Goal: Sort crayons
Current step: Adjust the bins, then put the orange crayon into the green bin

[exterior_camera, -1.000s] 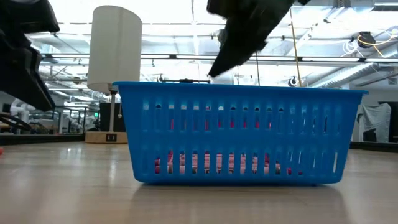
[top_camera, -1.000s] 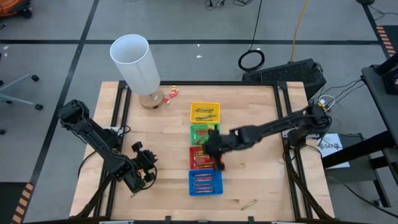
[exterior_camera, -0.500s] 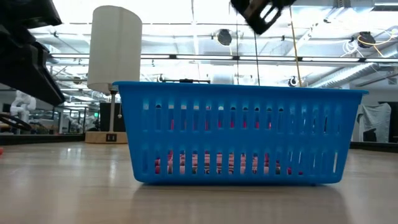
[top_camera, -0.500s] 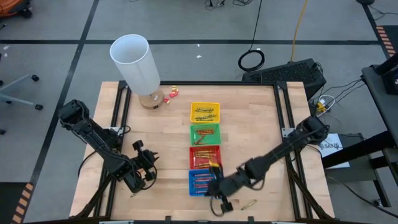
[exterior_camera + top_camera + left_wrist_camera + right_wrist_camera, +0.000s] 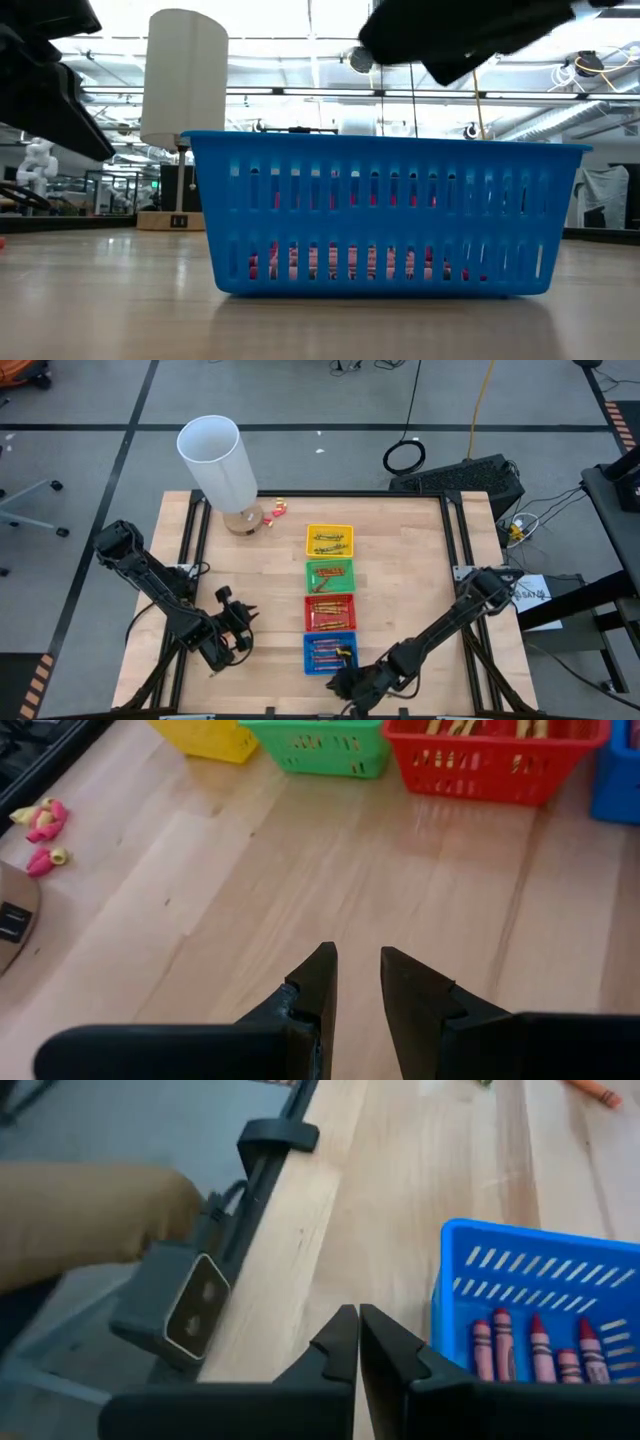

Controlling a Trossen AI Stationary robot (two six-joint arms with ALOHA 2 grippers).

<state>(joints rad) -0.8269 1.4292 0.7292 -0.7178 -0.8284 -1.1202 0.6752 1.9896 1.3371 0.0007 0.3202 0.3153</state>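
Note:
Four trays stand in a column at mid-table: yellow [image 5: 330, 540], green [image 5: 330, 575], red [image 5: 330, 612] and blue [image 5: 330, 653], each with crayons lying in it. Red and pink crayons [image 5: 530, 1348] lie in the blue tray [image 5: 540, 1280]. A loose orange crayon [image 5: 597, 1092] rests on the table toward the near left. My right gripper [image 5: 345, 685] [image 5: 358, 1325] is shut and holds nothing, at the table's near edge beside the blue tray's near side. My left gripper [image 5: 235, 630] [image 5: 358, 965] hangs over bare wood left of the trays, open a little, with nothing between its fingers.
A tall white cylinder [image 5: 220, 460] on a wooden base stands at the far left, with small pink and yellow bits [image 5: 40, 830] beside it. A grey box and a black clamp [image 5: 190, 1305] sit on the near edge. Bare wood lies right of the trays.
My right gripper has swung from above the green and red trays toward the table's near edge, past the blue tray, and has sunk a little.

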